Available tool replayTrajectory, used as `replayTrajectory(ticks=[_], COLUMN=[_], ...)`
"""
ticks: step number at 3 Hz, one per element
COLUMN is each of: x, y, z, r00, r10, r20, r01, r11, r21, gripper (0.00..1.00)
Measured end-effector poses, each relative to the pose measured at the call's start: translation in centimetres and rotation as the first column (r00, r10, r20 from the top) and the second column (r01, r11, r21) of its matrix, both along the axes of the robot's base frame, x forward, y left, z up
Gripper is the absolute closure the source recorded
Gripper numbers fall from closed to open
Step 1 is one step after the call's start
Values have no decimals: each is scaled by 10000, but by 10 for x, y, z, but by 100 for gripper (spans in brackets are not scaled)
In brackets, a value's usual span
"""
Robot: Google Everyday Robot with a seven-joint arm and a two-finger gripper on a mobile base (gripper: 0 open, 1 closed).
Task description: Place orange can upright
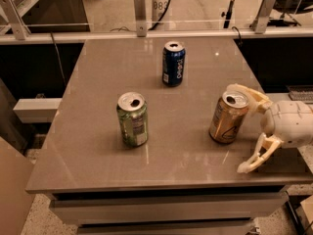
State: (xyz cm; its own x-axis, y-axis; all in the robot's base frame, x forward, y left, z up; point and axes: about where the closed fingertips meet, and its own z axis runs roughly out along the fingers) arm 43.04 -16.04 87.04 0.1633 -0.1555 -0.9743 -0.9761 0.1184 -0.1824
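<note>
The orange can (228,118) stands on its base on the grey table (98,146) at the right, silver top up, leaning a touch to the right. My gripper (248,129) is just right of it, white, with its fingers spread wide. The upper finger (249,96) reaches behind the can's rim, and I cannot tell if it touches. The lower finger (255,156) hangs apart from the can near the table's front right.
A green can (132,119) stands upright left of centre. A dark blue can (173,63) stands upright further back. A railing with posts (140,9) runs behind the table. The table's right edge lies under my gripper.
</note>
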Motion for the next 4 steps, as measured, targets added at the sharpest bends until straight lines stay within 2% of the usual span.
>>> replayTrajectory(ticks=[1, 2, 3, 4], x=[1, 6, 9, 13], y=[-1, -7, -11, -14], z=[-2, -5, -7, -5], r00=[10000, 10000, 9999, 9995], r10=[57, 13, 24, 311], r20=[-7, -48, -110, 70], r01=[-58, -15, -36, -294], r11=[9999, 9982, 9937, 9835], r21=[-161, -603, -1117, -1784], gripper=[0, 0, 0, 0])
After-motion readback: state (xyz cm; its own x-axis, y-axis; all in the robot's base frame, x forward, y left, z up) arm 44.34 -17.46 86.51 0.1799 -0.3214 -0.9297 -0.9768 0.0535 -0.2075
